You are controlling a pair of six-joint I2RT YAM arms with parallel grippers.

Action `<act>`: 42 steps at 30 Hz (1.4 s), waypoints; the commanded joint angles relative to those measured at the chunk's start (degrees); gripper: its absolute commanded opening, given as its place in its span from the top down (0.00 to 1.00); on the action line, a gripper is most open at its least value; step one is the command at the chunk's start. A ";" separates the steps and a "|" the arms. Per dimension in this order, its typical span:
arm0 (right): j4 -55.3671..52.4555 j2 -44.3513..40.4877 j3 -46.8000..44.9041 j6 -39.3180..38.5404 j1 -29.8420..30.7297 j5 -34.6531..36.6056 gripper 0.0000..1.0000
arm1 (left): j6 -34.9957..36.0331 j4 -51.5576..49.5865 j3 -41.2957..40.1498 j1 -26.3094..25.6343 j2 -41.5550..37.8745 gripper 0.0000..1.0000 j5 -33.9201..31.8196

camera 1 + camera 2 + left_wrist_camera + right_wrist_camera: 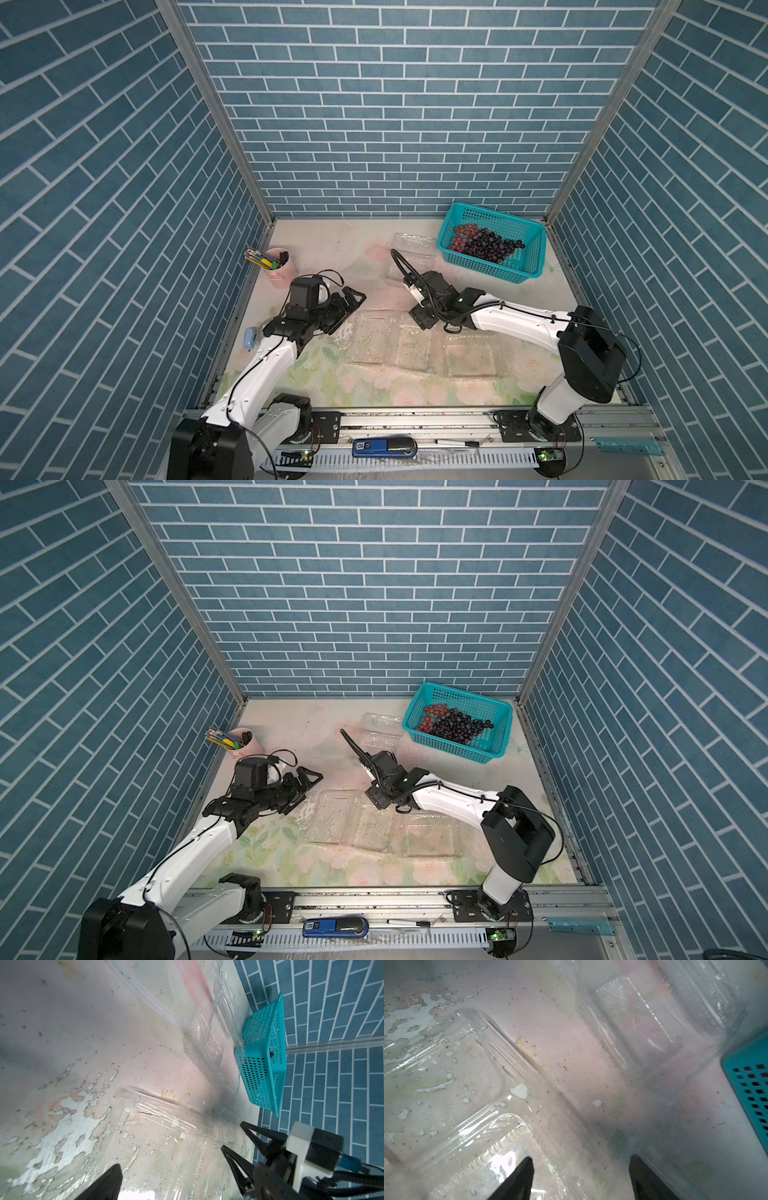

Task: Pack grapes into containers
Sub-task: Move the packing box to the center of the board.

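Near the front edge of the counter [316, 249] the containers [473, 353] lie flat, one spread open, I think for filling from above. My left pincer [348, 309] is released beside them. My right pincer [580, 1159] hovers over them, jaws apart and empty. The grapes [486, 243] all wait in the teal basket [528, 268] at the far right corner.

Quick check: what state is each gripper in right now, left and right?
Left gripper: open, holding nothing.
Right gripper: open, nothing between its fingers.
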 commanded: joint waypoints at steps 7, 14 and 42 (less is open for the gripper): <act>-0.55 6.75 4.09 -3.75 2.02 -3.44 0.36 | 0.80 -4.30 -1.20 3.62 -5.11 0.00 2.39; 1.46 9.45 5.41 -0.72 2.74 -3.02 0.67 | -0.05 -3.77 -0.42 4.71 -4.67 0.00 4.17; -11.46 40.66 51.54 29.99 2.76 7.99 0.88 | 3.43 -7.38 5.00 11.36 -3.35 0.00 5.54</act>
